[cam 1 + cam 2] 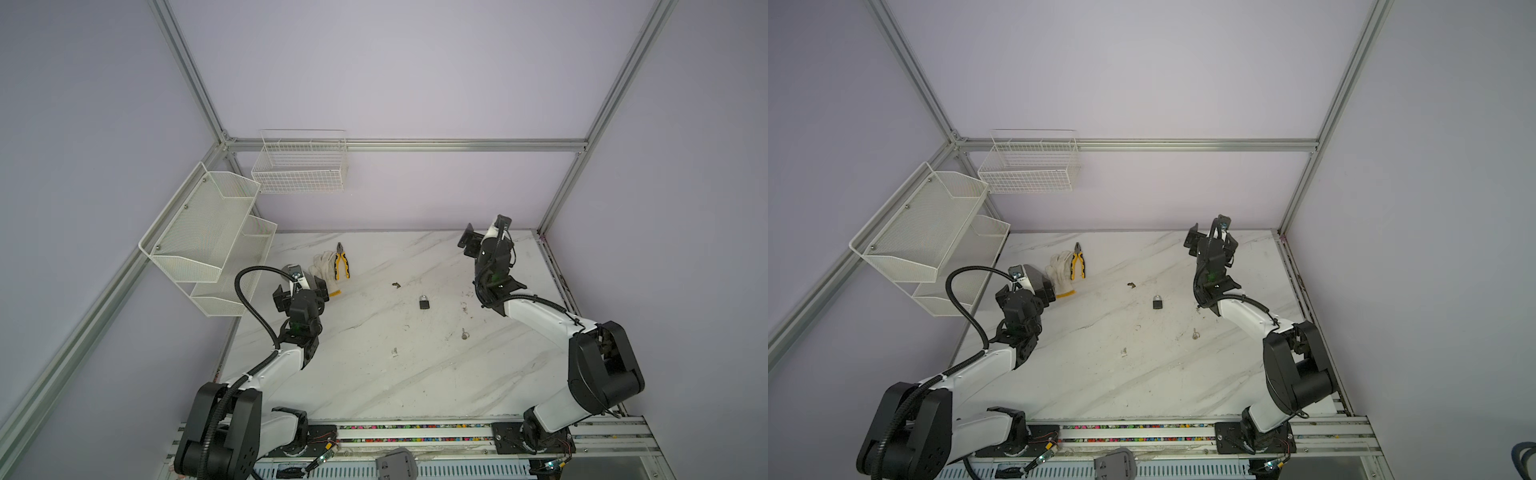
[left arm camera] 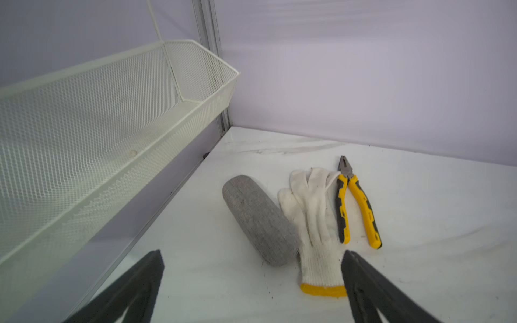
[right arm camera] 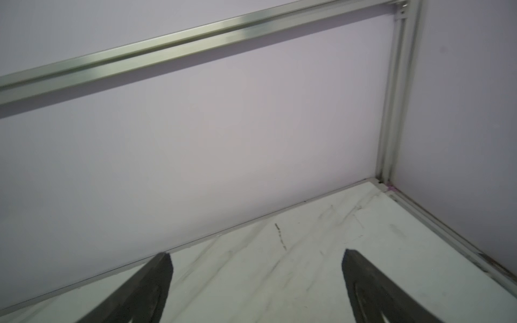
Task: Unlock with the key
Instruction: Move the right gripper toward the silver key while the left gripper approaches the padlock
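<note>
1. On the white marble table [image 1: 374, 382], both top views show one tiny silvery key with a rounded head [image 1: 464, 334] [image 1: 1195, 334], lying free near the right arm. One small black padlock with silver shackle [image 1: 424, 302] [image 1: 1157, 302] stands apart from it, and one dark metal scrap [image 1: 396, 285] lies further back.
2. Left wrist view: the left gripper [image 2: 251, 279] is spread wide and grasps nothing. Before it lie one grey oval case [image 2: 258, 221], one white knitted glove [image 2: 313, 223] and one pair of yellow-handled pliers [image 2: 355, 207].
3. Right wrist view: the right gripper [image 3: 257, 279] is also spread, holding nothing, above bare marble.
</note>
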Robot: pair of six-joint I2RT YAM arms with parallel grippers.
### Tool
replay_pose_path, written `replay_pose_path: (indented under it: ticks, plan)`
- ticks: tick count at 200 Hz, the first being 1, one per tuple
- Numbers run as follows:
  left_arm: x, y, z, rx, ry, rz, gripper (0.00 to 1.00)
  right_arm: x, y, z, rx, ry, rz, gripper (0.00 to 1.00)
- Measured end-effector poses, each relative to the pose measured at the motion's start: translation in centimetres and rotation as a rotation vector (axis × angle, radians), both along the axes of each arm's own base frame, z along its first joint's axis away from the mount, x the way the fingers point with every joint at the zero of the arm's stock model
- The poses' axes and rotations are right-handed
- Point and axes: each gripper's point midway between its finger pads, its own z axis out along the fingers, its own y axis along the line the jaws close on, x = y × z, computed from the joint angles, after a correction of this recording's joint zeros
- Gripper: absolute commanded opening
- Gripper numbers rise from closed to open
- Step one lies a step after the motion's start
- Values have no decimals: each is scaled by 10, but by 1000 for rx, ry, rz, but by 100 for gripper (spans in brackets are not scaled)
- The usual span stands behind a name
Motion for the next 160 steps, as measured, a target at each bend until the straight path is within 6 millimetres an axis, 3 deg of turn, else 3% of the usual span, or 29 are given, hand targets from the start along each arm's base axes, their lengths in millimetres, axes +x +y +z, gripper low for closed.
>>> replay_pose_path:
  ticks: [9,20,27,49,89,117,132,160]
  plan:
    - [4,-4,10,-42,1,4,100,8,15,-8,49,40,85,66]
    - [8,-8,16,-128,9,21,98,12,25,-29,106,110,159,61]
    - [11,-11,18,-177,17,14,92,11,30,-44,138,164,187,61]
    - [20,-28,10,-286,83,-70,86,2,45,-90,191,329,211,61]
    - [21,-83,-30,-459,236,-253,82,-29,114,-162,128,567,262,65]
    - [15,-120,-39,-511,286,-353,78,-50,152,-202,40,668,283,65]
    - [13,-131,-39,-528,295,-387,77,-60,158,-218,-1,708,281,66]
    - [12,-139,-38,-548,298,-421,75,-70,151,-237,-68,755,237,67]
